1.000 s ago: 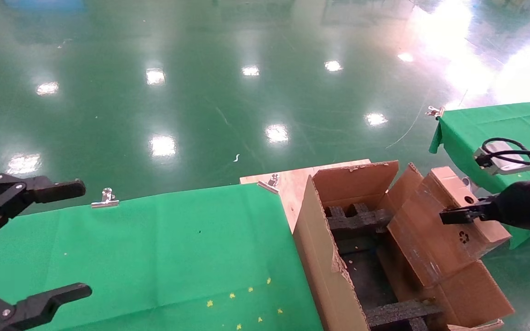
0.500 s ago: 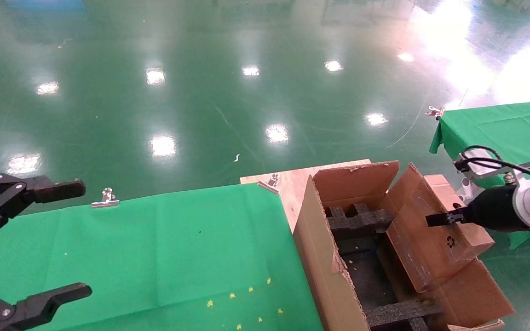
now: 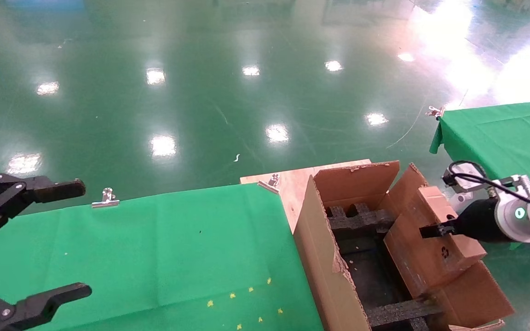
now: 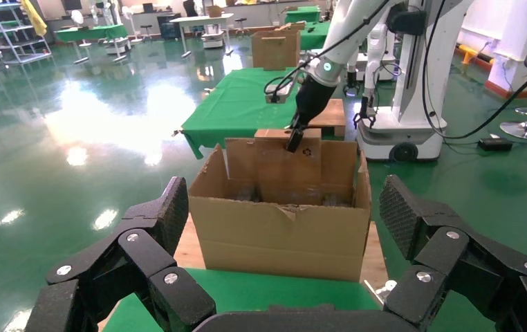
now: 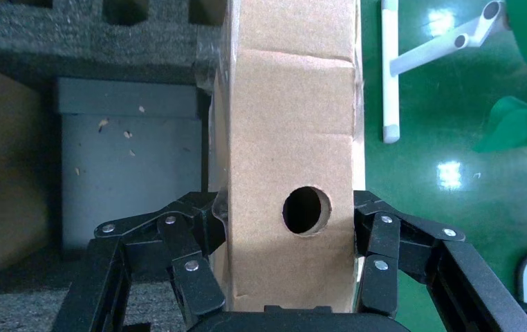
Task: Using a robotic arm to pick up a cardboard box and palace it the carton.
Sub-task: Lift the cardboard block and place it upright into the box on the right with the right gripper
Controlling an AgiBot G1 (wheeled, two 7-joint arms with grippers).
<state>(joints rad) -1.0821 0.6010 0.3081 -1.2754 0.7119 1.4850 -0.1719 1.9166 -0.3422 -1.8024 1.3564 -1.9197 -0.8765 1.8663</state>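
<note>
Right gripper (image 3: 430,228) — fingers clamped on both sides of the box (image 3: 430,243), one to each side of its round hole (image 5: 306,210) in the right wrist view. White arm (image 3: 529,212) with green ring light reaches in from the right.

Box — small, brown, tilted, recycling mark facing left; held over the right side of the carton (image 3: 334,271), lower end dipping into the opening beside the right flap.

Carton — large, open, torn flaps; black foam (image 3: 361,219) inside, a grey bottom visible between the foam pieces in the right wrist view. Stands on a wooden board (image 3: 292,179) just right of the green-covered table (image 3: 154,248).

Left gripper (image 3: 25,248) — parked over the table's left end, fingers spread wide, holding nothing.

A second green table (image 3: 499,133) sits at far right.
</note>
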